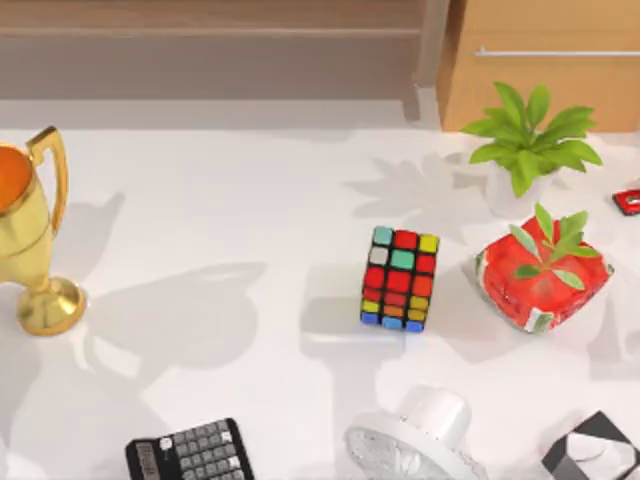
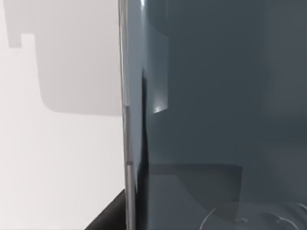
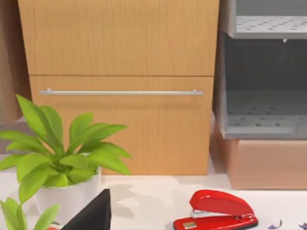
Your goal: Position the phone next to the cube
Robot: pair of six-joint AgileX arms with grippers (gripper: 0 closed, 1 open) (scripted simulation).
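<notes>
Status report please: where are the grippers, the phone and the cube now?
Phone close under left wrist camera, jaws unseen. Cube right of table centre, nothing touching it. Red planter at its right, left side free.

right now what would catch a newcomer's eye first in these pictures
The cube with its bright stickers stands near the table's middle, beside a red planter to its right. A gold trophy gleams at the left edge. In the left wrist view the phone looms close, dark and glossy.
</notes>
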